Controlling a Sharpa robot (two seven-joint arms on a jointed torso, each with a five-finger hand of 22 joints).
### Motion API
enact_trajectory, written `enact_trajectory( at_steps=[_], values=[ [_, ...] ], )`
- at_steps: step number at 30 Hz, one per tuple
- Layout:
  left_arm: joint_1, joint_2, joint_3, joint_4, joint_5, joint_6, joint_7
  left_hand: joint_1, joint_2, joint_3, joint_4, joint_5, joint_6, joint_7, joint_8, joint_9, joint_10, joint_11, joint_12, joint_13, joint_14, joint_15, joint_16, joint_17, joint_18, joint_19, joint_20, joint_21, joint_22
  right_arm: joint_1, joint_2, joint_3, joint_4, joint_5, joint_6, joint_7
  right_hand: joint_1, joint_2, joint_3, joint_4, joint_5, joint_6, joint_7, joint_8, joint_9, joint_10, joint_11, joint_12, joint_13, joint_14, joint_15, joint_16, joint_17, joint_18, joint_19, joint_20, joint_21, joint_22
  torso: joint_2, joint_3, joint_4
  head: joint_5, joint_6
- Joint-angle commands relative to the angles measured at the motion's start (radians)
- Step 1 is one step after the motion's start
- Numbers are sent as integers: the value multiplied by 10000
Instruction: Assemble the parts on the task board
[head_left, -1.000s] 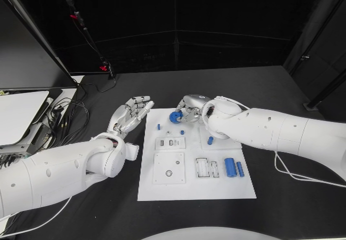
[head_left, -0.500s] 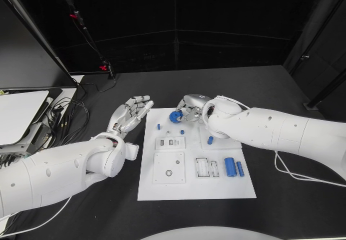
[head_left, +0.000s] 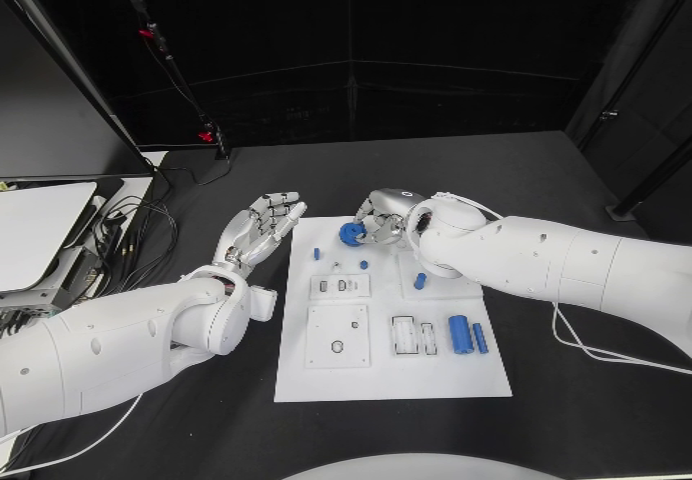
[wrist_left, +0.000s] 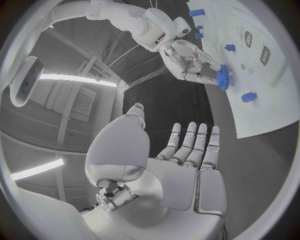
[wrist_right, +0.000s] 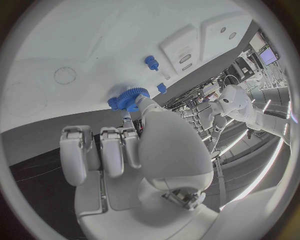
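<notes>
Unmoved, right robot hand (head_left: 384, 222) still pinches toothed blue gear (head_left: 351, 234); left robot hand (head_left: 264, 226) flat, released.

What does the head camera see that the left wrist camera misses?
Head view alone: the long blue cylinder near the board's near end, and the flat white panel off to the left. Left wrist view alone: the palm side of the left hand, open with fingers straight. Both: the right hand holding the blue gear at the board's far end, plus small blue pegs nearby.
</notes>
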Motion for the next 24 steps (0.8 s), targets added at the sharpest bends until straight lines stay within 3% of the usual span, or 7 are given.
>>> enact_trajectory(
  at_steps=[1, 12, 24],
  values=[
    [14, 7, 8, -1, -56, 52, 2543, -11, 121, 35, -1, 27, 9, 1655, 53, -8, -72, 8, 34, -16, 11, 46, 43, -17, 165, -72, 21, 33, 13, -25, 9, -28, -34, -30, 128, -85, -155, -15, -94, 16, -72, 66, -7, 45, 16, 1059, 7, 25, 2633, 1040, 23, 24, 2634, -74, 1023, -9, 33, 2634, -3, -2, 5, -12, 1],
    [14, 12, 7, -9, -56, 53, 2541, -11, 121, 35, -1, 27, 9, 1655, 53, -8, -72, 8, 34, -16, 11, 46, 43, -17, 165, -72, 21, 33, 13, -27, 57, -28, -67, -29, 189, -130, -221, -121, -253, 121, -239, -229, -135, -74, -15, 1059, -95, 25, 2633, 1040, -32, 24, 2634, -74, 1023, -42, 33, 2634, 2, -5, 1, -17, 28],
    [14, 17, 5, -22, -56, 53, 2533, -11, 121, 35, -1, 27, 9, 1655, 53, -8, -72, 8, 34, -16, 11, 46, 43, -17, 165, -72, 21, 33, 13, -67, -55, -29, 21, -28, -29, -13, -290, -273, -396, 285, -357, -229, -151, -31, 11, 1059, -121, 25, 2633, 1040, -68, 24, 2634, -74, 1023, -77, 33, 2634, 1, 2, -3, -22, 30]
  ],
)
